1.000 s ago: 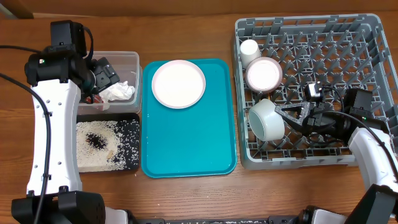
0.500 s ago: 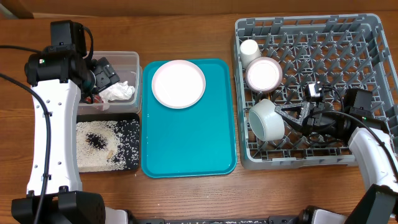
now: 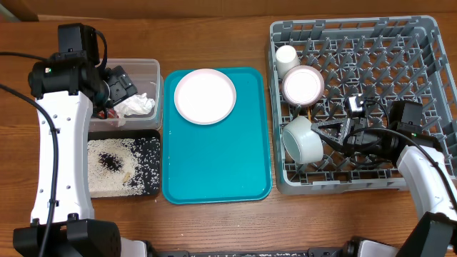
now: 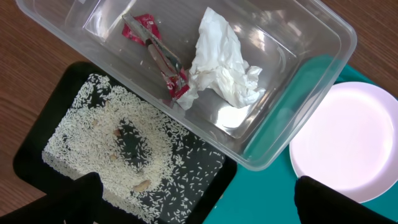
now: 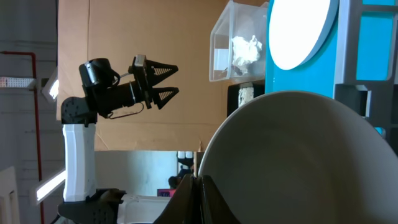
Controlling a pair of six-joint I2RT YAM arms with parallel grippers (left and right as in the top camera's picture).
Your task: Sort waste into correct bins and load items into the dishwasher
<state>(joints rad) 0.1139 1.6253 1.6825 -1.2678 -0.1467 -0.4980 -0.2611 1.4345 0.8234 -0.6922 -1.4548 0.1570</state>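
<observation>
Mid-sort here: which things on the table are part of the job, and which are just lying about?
Job: plate, white bowl in the right claw, pinkish bowl, cup, dish rack; napkin, wrapper, clear tub; rice, black tray.
Lying about: teal tray under the plate, wooden table.

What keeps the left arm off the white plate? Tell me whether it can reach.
Probably yes: the left gripper hangs open over the clear tub next to the teal tray, and nothing covers the plate.
</observation>
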